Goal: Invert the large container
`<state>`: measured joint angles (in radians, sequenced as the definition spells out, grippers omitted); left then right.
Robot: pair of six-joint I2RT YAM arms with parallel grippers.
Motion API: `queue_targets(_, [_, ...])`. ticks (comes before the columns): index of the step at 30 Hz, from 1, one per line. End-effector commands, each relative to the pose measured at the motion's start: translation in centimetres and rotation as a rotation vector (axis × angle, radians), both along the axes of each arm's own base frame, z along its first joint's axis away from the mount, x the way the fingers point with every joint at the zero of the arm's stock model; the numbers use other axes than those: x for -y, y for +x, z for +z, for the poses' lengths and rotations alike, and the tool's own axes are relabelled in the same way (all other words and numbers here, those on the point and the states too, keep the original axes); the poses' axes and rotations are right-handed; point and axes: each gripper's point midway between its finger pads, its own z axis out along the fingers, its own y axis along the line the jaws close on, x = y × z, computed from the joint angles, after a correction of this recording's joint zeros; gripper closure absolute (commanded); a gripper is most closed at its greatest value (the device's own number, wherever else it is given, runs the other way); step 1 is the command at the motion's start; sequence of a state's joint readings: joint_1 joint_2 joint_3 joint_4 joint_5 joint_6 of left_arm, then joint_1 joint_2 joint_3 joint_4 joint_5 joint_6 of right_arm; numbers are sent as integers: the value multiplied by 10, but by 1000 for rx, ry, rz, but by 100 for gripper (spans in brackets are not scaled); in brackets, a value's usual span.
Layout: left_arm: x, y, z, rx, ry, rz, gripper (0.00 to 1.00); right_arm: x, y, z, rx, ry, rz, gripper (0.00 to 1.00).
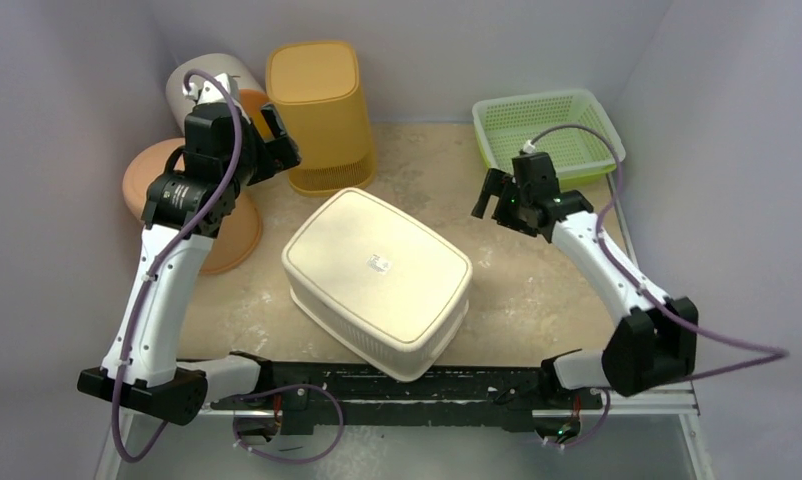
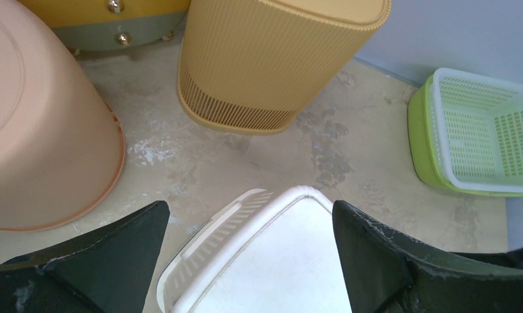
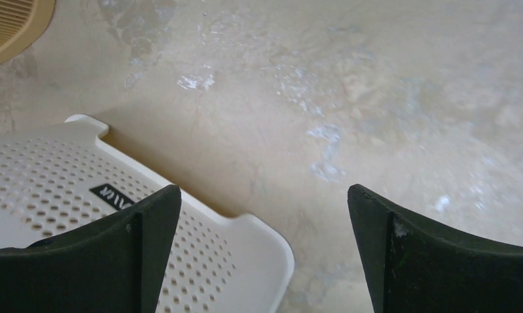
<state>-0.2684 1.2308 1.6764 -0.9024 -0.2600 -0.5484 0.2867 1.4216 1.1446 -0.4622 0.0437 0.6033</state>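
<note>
The large container (image 1: 377, 280) is seen base-up, the left gripper (image 2: 249, 205) held open above its far corner, the right gripper (image 3: 264, 189) held open beside it, nothing grasped.

The beige table (image 1: 537, 290), mottled with pale worn patches, carries the container (image 1: 377, 265) near its middle, smooth base up and rim down. Behind it stands a yellow bin (image 1: 319, 110). A green basket (image 1: 484, 133) sits open side up at the far right corner. At the left a peach bucket (image 1: 232, 235) rests upside down, with a pale cylinder (image 1: 212, 75) behind it.
</note>
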Motion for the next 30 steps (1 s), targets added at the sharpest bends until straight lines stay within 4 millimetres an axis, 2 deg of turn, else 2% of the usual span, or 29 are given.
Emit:
queue_targets(1, [10,8,-2,10,-9,-48,8,41,-43,31,-8,-112,-124,0])
queue_targets(6, [18,13,-17,-21,-14,-72,8,56,-92,30,-74,-134,-169,0])
queue_targets(7, [21,15,-21,-30,-15,-78,8,56,-102,28,-92,-135,-168,0])
queue_targets(8, [26,18,-28,-45,-13,-91,8,53,-123,27,-119,-107,-165,0])
queue_targets(9, [28,20,-31,-51,-12,-94,8,51,-130,27,-127,-95,-165,0])
queue_targets(12, [31,24,-39,-64,-2,-100,8,37,-148,29,-148,-37,-135,0])
queue_targets(16, [32,30,-44,-77,11,-99,8,2,-172,27,-214,23,-24,0])
queue_targets(20, [34,32,-41,-72,13,-98,8,-31,-202,18,-295,62,91,0])
queue_targets(24, [35,32,-34,-60,10,-93,8,-48,-231,7,-367,95,135,0])
queue_targets(26, [36,32,-31,-55,12,-97,8,-53,-235,4,-363,103,154,0])
queue_targets(28, [37,33,-27,-43,6,-96,8,-61,-225,5,-324,111,183,0])
queue_targets(30, [38,33,-20,-29,-1,-98,8,-75,-211,-2,-309,91,223,0])
